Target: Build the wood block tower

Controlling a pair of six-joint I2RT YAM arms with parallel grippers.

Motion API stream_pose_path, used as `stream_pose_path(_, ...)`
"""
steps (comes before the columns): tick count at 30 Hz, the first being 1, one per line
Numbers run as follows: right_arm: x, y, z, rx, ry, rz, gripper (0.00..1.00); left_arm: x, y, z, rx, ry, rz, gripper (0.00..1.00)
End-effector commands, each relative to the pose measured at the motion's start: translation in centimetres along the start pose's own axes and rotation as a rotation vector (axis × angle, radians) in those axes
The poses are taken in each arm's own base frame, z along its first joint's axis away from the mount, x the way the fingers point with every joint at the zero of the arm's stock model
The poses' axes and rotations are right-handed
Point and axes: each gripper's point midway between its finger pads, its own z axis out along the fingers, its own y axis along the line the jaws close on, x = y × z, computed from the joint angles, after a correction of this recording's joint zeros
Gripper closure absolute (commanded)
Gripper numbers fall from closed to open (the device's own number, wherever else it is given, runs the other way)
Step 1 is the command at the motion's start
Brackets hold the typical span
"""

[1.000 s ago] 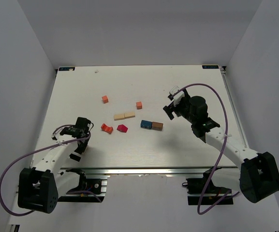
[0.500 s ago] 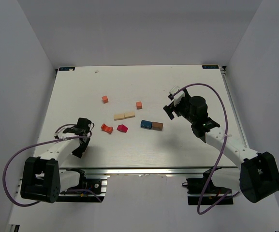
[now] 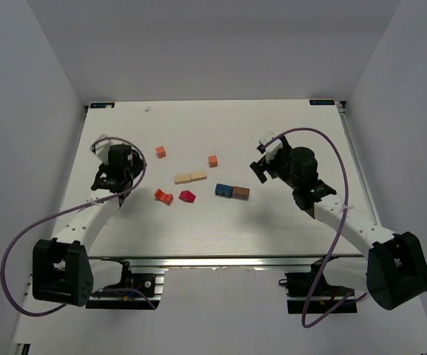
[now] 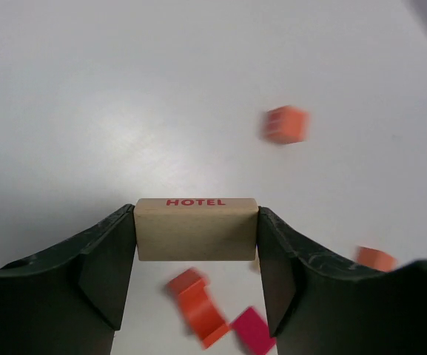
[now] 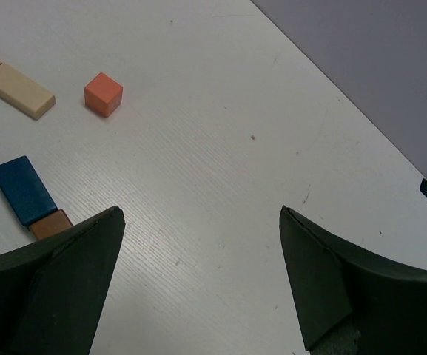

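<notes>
**Top external view.** Your left gripper (image 3: 115,180) stood over the left part of the table (image 3: 198,229), clear of the loose blocks. Your right gripper (image 3: 260,164) hung at the right, just beyond the brown block (image 3: 240,193). The tower pieces lay directly on the table, none resting on another:
- two pale tan blocks (image 3: 191,177) lay end to end at the centre
- a blue block (image 3: 223,190) touched the brown block
- a red block (image 3: 163,196) lay beside a magenta block (image 3: 188,196)
- one orange cube (image 3: 160,151) sat apart left of centre, and a second orange cube (image 3: 213,160) just beyond the tan pair

**Left wrist view.** Your left gripper (image 4: 196,229) was clamped on a tan HOTEL block (image 4: 196,231). One finger pressed each end, the block sat level, and the red lettering faced up. It was held above the table. Below it showed the red block (image 4: 197,305) and the magenta block (image 4: 250,331). A blurred orange cube appeared farther off; I could not tell which of the two it was.

**Right wrist view.** Your right gripper (image 5: 200,214) stood with its jaws spread wide and nothing between them, only bare table. To its left lay the blue block (image 5: 23,190). The brown block (image 5: 50,223) touched it and was partly hidden by a finger. Beyond them lay the pale tan blocks (image 5: 17,90), with the second orange cube (image 5: 103,94) near them.
</notes>
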Motion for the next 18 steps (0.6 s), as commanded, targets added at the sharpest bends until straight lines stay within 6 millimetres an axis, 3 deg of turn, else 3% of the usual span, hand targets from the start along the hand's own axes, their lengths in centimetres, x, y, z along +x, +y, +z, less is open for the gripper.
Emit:
stream_pose_path(1,-0.1,-0.6,-0.3,0.027,-0.018,-0.025,0.11,-5.6,-11.1,-1.2,0.449,-0.154,0.265,0.60)
stream_pose_path(2,-0.1,-0.7,-0.4,0.032,-0.017,-0.026,0.11,-6.1,-12.7,-1.5,0.510,-0.165,0.349,0.54)
stream_pose_path(3,-0.1,-0.7,-0.4,0.032,-0.017,-0.026,0.11,-4.8,-13.5,-0.7,0.555,-0.121,0.418,0.49)
stream_pose_path(4,-0.1,-0.8,-0.4,0.035,-0.016,-0.029,0.11,-4.2,-15.4,-1.4,0.650,-0.076,0.480,0.48)
stream_pose_path(6,0.0,-0.8,-0.4,0.036,-0.012,-0.030,0.11,-2.4,-15.9,-0.1,0.671,0.016,0.541,0.52)
stream_pose_path(11,0.4,-0.9,-0.3,0.039,0.003,-0.033,0.11,1.4,-15.1,1.3,0.697,0.175,0.632,0.53)
stream_pose_path(15,0.4,-0.9,-0.3,0.036,0.005,-0.032,0.11,4.7,-13.2,1.9,0.670,0.316,0.626,0.53)
stream_pose_path(18,0.6,-0.9,-0.2,0.040,0.014,-0.031,0.11,7.1,-10.5,2.4,0.579,0.383,0.600,0.60)
